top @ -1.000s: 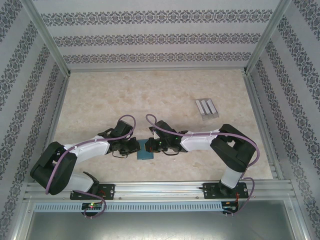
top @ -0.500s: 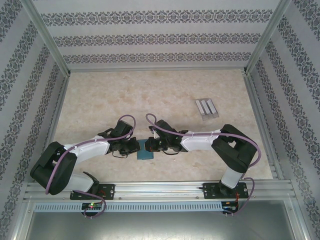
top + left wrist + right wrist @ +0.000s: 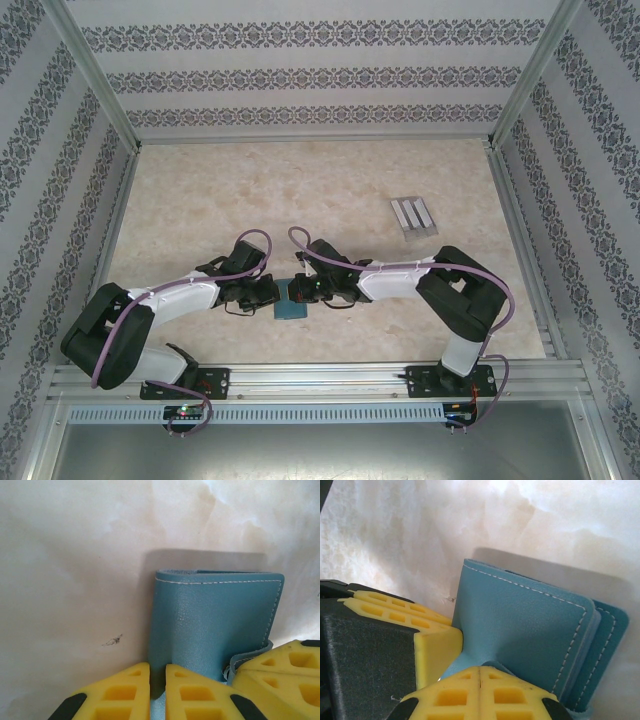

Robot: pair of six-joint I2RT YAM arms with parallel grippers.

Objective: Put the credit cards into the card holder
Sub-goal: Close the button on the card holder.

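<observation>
On the pale marbled bench (image 3: 250,190), the soft teal-blue leather card holder (image 3: 215,620) sits between the left hand (image 3: 157,672) and right hand (image 3: 480,672), each clenched on an edge, likely needing a gentle pull apart to open it.

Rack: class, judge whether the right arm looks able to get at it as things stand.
Probably yes: the rack lies alone on bare table, on that arm's side, with nothing in the way. But the right gripper is shut on the wallet, so it would have to let go first.
</observation>
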